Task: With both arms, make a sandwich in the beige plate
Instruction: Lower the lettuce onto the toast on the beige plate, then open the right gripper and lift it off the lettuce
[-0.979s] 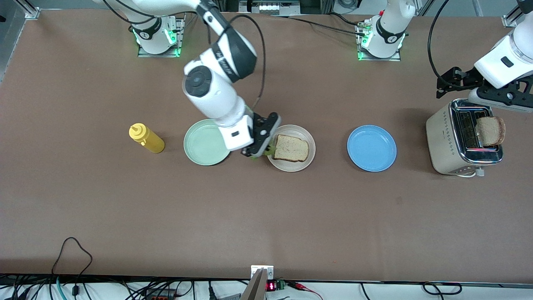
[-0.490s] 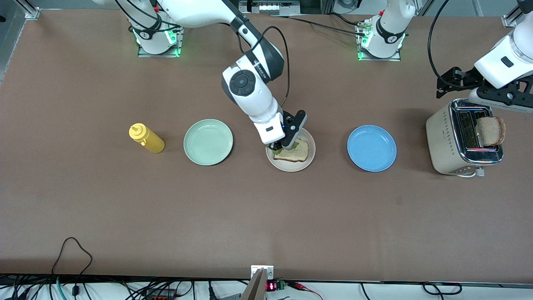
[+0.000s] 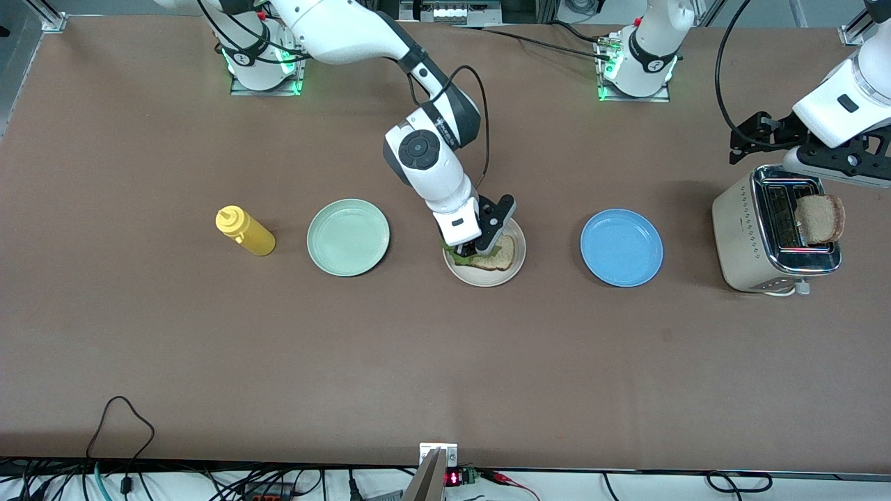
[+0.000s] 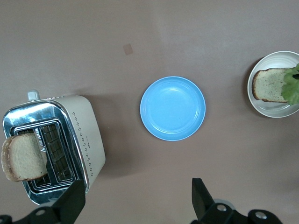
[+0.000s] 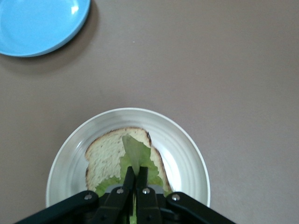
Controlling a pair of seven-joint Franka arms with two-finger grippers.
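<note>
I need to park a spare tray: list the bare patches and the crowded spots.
Bare: the pale green plate, the blue plate, and the table nearer the camera than the plates. Crowded: the beige plate, where the right hand holds lettuce over bread.

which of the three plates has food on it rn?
The beige plate, the middle one: it holds a bread slice, and the right gripper holds lettuce over it. The pale green plate and blue plate hold nothing.
</note>
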